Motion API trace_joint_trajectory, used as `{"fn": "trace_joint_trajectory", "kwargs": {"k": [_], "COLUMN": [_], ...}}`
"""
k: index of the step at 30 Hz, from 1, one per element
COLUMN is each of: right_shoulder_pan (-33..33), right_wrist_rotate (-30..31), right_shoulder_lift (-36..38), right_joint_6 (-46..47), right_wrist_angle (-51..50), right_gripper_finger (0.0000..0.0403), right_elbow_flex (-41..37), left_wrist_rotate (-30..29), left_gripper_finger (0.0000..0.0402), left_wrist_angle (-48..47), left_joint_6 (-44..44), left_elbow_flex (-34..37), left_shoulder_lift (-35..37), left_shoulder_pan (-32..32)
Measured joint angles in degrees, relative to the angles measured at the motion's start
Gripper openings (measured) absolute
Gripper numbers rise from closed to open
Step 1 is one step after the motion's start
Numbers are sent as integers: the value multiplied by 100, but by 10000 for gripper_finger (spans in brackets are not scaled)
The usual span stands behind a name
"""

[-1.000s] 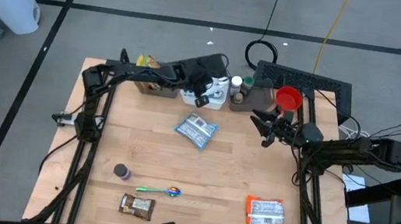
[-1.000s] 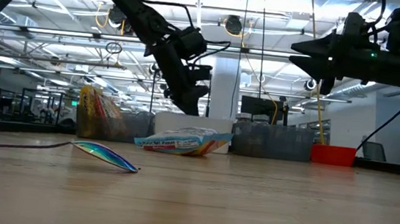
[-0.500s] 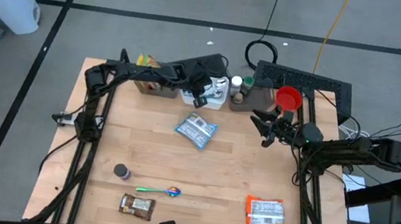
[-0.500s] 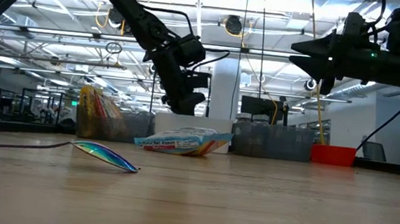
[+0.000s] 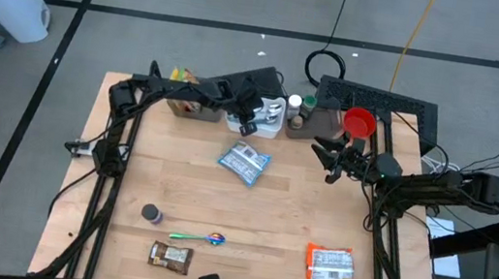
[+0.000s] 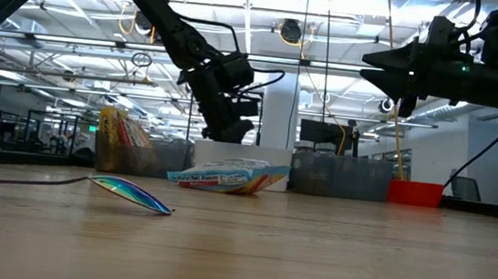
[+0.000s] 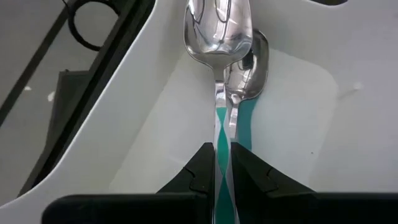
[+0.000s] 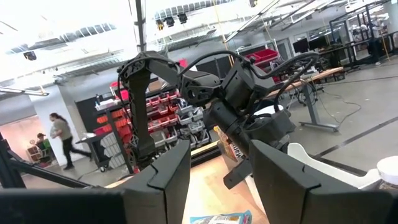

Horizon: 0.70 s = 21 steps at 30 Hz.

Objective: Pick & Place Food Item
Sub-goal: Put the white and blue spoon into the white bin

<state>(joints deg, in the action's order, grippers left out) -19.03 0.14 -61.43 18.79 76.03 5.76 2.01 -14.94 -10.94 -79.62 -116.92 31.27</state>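
Table [image 5: 278,212]: wooden top, seen from above; positions below read as a clock face on the high view, 12 o'clock being the far edge.
Yellow snack bag [image 5: 180,76]: 11 o'clock, far edge, beside the left arm's upper link.
Purple cap [image 5: 152,213]: 8 o'clock, alone on bare wood.
Brown bar [image 5: 169,257]: 7 o'clock, near the front edge.
Loose spoon [image 5: 196,238]: 7 o'clock, iridescent, lying flat just above the brown bar.
Left gripper [image 7: 224,171]: 12 o'clock, over the white tray [image 7: 292,118]; fingers pinched tight on a spoon [image 7: 219,28] with a teal and white handle. Its bowl hangs over a second spoon, which lies in the tray.
Blue food packet [image 5: 244,162]: just off centre toward 12 o'clock, flat on the wood, near the white tray and free of both claws. In the low view it lies in front of the tray.
Bottles [image 5: 294,106]: 12 o'clock, far edge, right of the tray.
Red cup [image 5: 358,124]: 1 o'clock, far edge.
Right gripper [image 5: 328,156]: 2 o'clock, raised above the table, fingers parted about halfway, nothing between them.
Orange food packet [image 5: 329,266]: 5 o'clock, flat, well apart from both arms.
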Motion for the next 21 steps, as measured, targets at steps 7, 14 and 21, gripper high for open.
{"fn": "trace_joint_trajectory", "kwargs": {"k": [7, 14, 21], "right_shoulder_pan": [0, -8, -7], "right_wrist_rotate": [7, 162, 158], "right_shoulder_lift": [0, 0, 0], "right_joint_6": [-22, -59, -46], "right_wrist_angle": [0, 0, 0], "right_gripper_finger": [155, 155, 155], "right_elbow_flex": [0, 0, 0], "left_wrist_rotate": [250, 251, 582], "left_gripper_finger": [35, 35, 35], "left_wrist_angle": [-721, -1079, -1199], "left_joint_6": [-65, -71, -70], "left_elbow_flex": [-241, -534, -551], "left_shoulder_lift": [-2, -2, -117], "left_shoulder_pan": [155, 194, 211]}}
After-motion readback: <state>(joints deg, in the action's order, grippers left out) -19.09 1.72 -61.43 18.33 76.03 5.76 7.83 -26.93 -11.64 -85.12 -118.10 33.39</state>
